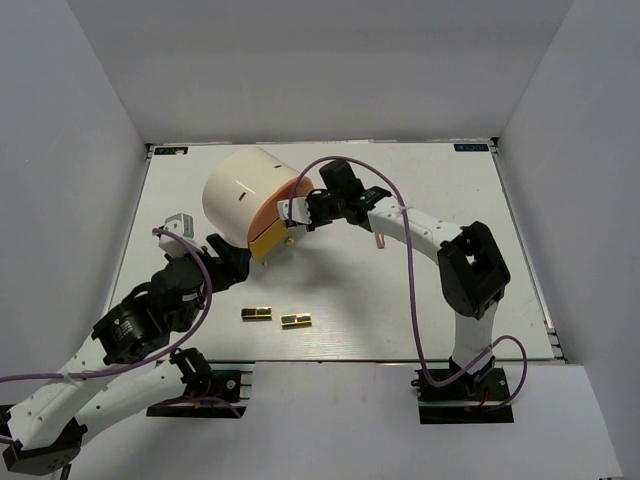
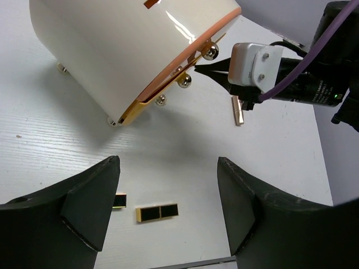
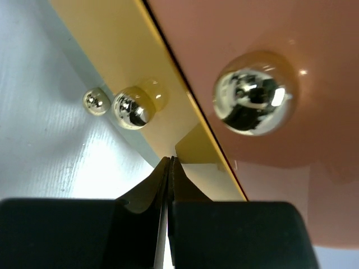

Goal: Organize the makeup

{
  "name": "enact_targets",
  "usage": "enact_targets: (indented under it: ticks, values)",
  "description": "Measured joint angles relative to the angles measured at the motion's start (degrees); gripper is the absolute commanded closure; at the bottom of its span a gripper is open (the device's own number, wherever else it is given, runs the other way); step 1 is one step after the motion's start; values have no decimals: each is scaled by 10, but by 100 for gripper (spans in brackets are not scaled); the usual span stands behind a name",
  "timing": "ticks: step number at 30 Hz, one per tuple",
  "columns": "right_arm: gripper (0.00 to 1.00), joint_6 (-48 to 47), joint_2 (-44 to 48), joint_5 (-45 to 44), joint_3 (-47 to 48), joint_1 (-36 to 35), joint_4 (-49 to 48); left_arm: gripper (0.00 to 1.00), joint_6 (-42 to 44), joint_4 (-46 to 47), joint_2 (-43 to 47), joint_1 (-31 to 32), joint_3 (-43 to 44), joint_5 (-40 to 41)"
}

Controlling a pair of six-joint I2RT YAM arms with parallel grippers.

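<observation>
This gold-and-black case (image 2: 157,213) looks light, stiff, slick (I'd pinch its long sides); my left gripper (image 2: 168,185) gapes empty, right gripper (image 3: 170,165) clenched shut.

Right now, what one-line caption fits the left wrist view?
Open left gripper overlooks two gold-and-black cases; shut right gripper at the knobbed orange face of the cream cylinder.

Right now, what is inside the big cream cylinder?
Nothing inside can be seen. Only the cream cylinder wall and its orange front with gold knobs show; they cover whatever it holds.
</observation>
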State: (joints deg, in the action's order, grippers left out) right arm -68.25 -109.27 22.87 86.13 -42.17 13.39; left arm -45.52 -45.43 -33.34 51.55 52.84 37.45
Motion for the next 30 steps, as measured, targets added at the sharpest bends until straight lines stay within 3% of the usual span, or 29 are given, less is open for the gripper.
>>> enact_targets:
  ticks: [6,15,30]
  values:
    - [100,33,2,-4,-8,0,-29,20,0,0,0,0,0,0]
    - [100,54,57,27,-92,0,-46,19,0,9,-4,0,-10,-2]
    - [100,94,32,52,-54,-12,-64,19,0,11,-9,0,-10,-4]
